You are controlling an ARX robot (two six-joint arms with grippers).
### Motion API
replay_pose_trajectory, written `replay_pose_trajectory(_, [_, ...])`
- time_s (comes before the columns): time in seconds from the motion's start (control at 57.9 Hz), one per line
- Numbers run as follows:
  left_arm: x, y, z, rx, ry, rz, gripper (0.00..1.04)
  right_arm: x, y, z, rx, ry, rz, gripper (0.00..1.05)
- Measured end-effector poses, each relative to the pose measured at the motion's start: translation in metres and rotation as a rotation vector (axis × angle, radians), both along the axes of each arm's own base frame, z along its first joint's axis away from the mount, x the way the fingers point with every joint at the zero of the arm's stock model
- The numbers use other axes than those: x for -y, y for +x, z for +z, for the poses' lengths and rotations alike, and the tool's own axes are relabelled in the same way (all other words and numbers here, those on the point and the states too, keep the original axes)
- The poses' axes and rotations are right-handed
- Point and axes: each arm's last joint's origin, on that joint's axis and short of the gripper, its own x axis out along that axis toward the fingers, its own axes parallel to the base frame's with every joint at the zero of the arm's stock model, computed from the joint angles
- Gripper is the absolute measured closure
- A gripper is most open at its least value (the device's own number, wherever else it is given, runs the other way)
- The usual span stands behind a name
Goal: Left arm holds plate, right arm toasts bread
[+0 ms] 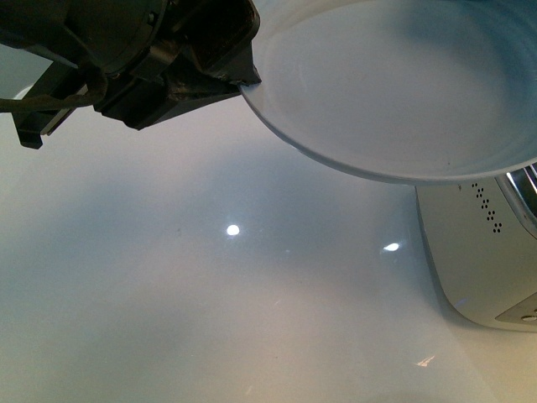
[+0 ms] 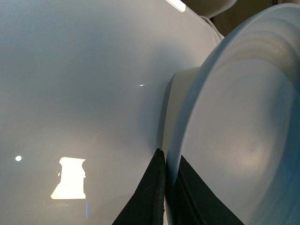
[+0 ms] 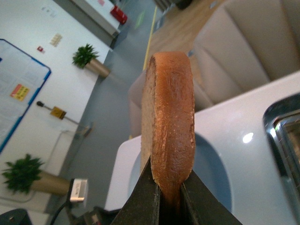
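My left gripper point(image 1: 243, 81) is shut on the rim of the pale bluish-white plate point(image 1: 403, 92), held in the air and tilted, at the top of the front view. In the left wrist view the black fingers point(image 2: 151, 192) pinch the plate's rim point(image 2: 174, 159), and the plate point(image 2: 243, 140) is empty. My right gripper point(image 3: 169, 197) is shut on the bread point(image 3: 171, 117), a brown slice seen edge-on with its tan crust toward the camera. The plate point(image 3: 213, 173) shows behind the bread in that view. The right gripper is out of the front view.
A white toaster point(image 1: 482, 252) stands on the white table point(image 1: 210, 294) at the right, under the plate's edge; its metal slot rim point(image 3: 281, 136) shows in the right wrist view. A sofa point(image 3: 243, 47) and floor lie beyond the table.
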Motion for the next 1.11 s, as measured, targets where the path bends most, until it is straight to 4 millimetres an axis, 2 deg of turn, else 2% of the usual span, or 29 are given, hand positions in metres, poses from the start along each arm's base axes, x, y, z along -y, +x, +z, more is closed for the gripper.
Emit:
replay_pose_trajectory(0.069, [0.0, 0.0, 0.0, 0.0, 0.0, 0.0, 1.02, 0.003, -0.001, 0.006, 0.016, -0.157, -0.073, 1.01])
replay_pose_trajectory(0.173, [0.0, 0.0, 0.0, 0.0, 0.0, 0.0, 1.02, 0.008, 0.006, 0.0, 0.004, -0.448, -0.172, 1.01])
replay_pose_trajectory(0.363, [0.0, 0.0, 0.0, -0.001, -0.002, 0.001, 1.02, 0.014, 0.026, -0.021, -0.077, -0.662, -0.168, 1.01])
replay_pose_trajectory(0.501, [0.0, 0.0, 0.0, -0.001, -0.002, 0.001, 1.02, 0.015, 0.041, -0.035, -0.135, -0.725, -0.136, 1.01])
replay_pose_trajectory(0.639, [0.0, 0.0, 0.0, -0.001, -0.002, 0.001, 1.02, 0.013, 0.056, -0.058, -0.211, -0.762, -0.09, 1.01])
replay_pose_trajectory(0.863, [0.0, 0.0, 0.0, -0.001, -0.002, 0.001, 1.02, 0.011, 0.065, -0.089, -0.298, -0.778, -0.053, 1.01])
replay_pose_trajectory(1.105, [0.0, 0.0, 0.0, -0.001, -0.002, 0.001, 1.02, 0.011, 0.076, -0.109, -0.334, -0.758, -0.027, 1.01])
